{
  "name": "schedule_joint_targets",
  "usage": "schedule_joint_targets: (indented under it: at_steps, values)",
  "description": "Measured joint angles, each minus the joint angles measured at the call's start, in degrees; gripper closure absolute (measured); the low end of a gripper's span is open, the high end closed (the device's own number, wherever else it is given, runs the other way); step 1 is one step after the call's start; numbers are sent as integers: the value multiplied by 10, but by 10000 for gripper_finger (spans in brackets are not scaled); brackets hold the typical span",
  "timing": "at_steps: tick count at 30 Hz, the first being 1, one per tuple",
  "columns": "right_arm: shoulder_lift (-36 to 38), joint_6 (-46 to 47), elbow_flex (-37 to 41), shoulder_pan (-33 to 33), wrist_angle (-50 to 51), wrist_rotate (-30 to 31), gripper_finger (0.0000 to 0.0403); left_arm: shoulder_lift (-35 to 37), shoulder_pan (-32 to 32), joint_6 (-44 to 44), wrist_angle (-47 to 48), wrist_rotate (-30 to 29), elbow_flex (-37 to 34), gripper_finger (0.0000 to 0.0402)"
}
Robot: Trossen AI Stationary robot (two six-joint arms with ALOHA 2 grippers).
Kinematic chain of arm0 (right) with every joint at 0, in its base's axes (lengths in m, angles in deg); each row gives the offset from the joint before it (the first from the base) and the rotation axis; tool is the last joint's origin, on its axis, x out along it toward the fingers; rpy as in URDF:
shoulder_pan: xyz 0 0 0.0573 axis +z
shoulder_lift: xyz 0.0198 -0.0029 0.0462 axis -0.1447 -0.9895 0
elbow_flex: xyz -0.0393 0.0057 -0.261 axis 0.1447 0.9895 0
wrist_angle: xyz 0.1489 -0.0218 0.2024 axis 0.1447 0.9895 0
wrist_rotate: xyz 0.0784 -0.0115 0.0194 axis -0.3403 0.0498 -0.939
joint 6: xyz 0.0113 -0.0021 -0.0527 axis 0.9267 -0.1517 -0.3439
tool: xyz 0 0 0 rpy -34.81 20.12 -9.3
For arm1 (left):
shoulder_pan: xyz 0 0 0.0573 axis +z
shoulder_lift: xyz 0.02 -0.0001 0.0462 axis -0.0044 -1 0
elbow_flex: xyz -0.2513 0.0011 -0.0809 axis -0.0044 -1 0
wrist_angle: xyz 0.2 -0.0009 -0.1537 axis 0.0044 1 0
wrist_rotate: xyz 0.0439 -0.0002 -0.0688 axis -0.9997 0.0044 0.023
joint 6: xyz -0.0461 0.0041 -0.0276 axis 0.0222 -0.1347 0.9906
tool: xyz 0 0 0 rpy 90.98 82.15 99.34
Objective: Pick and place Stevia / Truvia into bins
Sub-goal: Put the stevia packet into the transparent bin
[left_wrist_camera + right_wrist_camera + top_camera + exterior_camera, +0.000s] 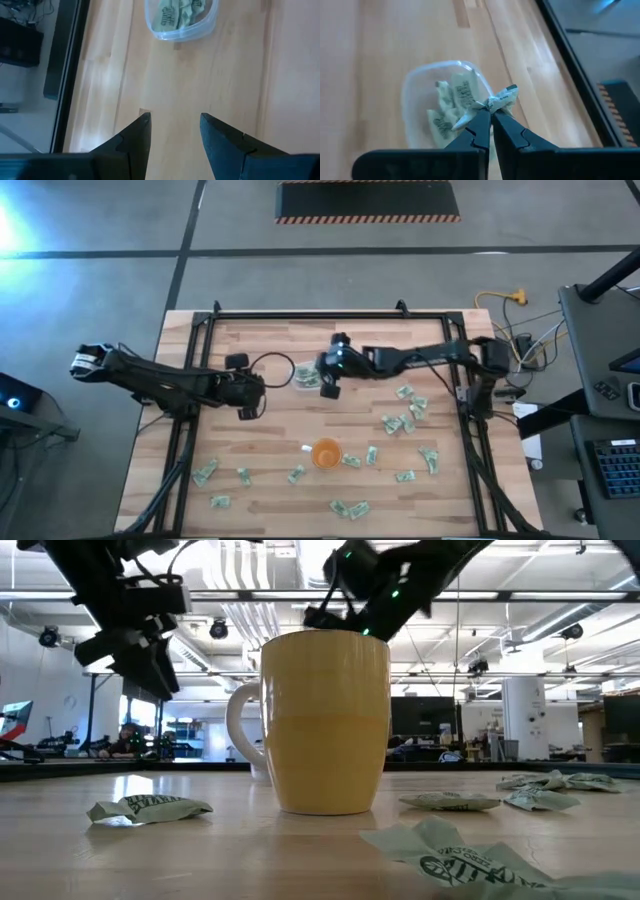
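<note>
Stevia sachets (352,507) are scattered nearest the table's (260,490) front edge, with further loose ones spread along the front and up the right side (405,420). An orange cup (326,452) is set upright among them, just behind the front row. Farther back, near the middle of the table, the clear tub (415,95) is found, and several crumpled sachets (451,102) are already held inside it. One sachet (496,101) is pinched between the pressed-together fingertips of the right gripper (490,113), which is held above the tub's edge, clear of the wood. To the tub's left, the left gripper (174,122) is held over bare wood with its fingers spread apart and nothing between them; the tub is seen just ahead of it.
</note>
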Motion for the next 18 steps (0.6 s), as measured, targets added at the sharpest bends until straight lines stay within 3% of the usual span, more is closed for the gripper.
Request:
schedule_joint_targets:
  at_steps: [6, 10, 15, 18]
  values:
    - [-69, 6, -78, -27, 89, -39, 387, 40, 0, 2, 0, 2, -16, 248]
    - [-84, 30, -113, -33, 141, -64, 350, 59, -3, 15, -2, 11, -30, 248]
    - [-70, 43, -129, -35, 172, -67, 286, 67, -3, 16, -17, 77, -48, 248]
    - [-39, 43, -127, -34, 202, -66, 259, 61, -4, 23, -19, 147, -49, 248]
